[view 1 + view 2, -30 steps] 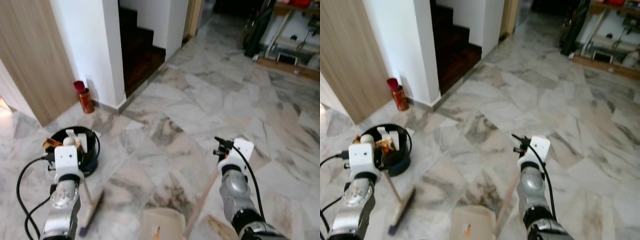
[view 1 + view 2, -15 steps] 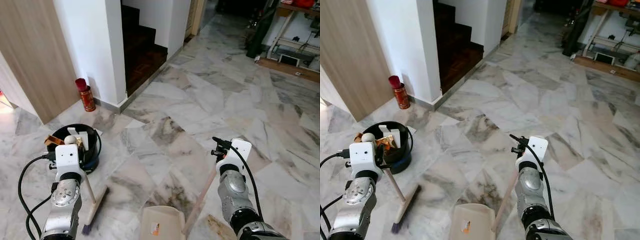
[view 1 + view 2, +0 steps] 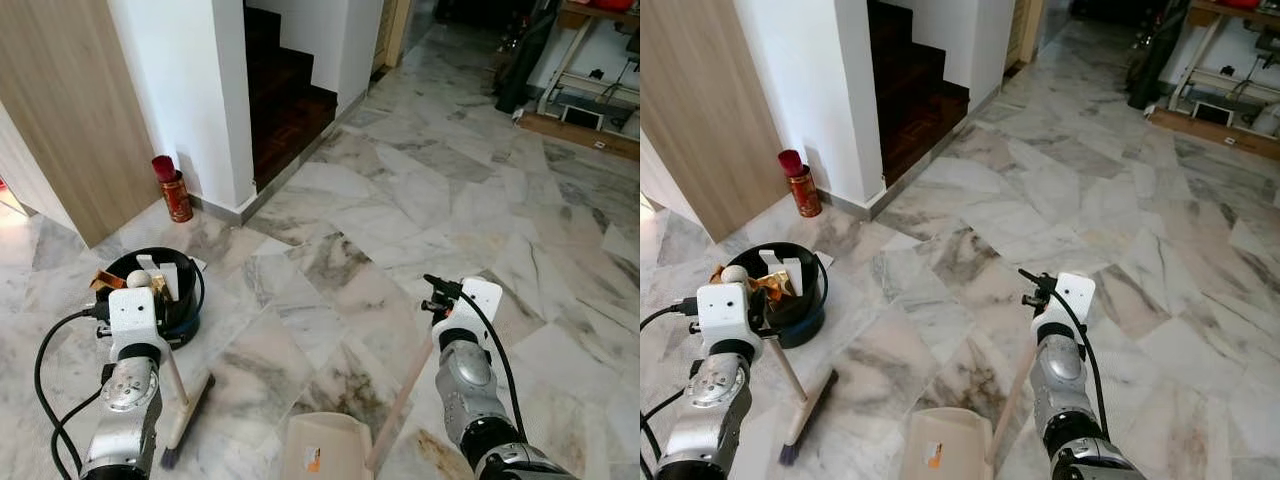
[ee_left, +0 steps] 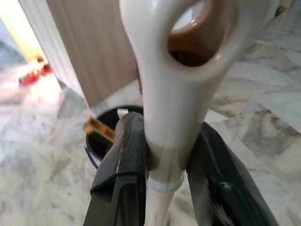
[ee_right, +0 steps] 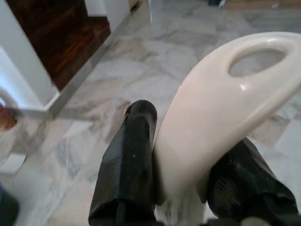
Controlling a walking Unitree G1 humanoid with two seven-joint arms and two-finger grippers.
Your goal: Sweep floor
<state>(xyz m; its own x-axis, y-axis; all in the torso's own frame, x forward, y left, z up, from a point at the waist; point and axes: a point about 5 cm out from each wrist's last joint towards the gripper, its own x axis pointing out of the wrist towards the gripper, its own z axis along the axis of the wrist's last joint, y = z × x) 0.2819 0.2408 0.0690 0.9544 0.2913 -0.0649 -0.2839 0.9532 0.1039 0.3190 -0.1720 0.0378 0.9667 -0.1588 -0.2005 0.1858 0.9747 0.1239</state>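
Left claw point(image 4: 171, 160) around broom handle point(image 4: 181, 80)

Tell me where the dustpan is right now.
The dustpan sits on the marble floor low in the head views, between the two arms, its handle held by the right gripper. The broom head lies to its left.

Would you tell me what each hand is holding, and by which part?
Left hand: the broom, by its handle just below the hanging loop. Right hand: the dustpan, likewise near the looped top of its handle.
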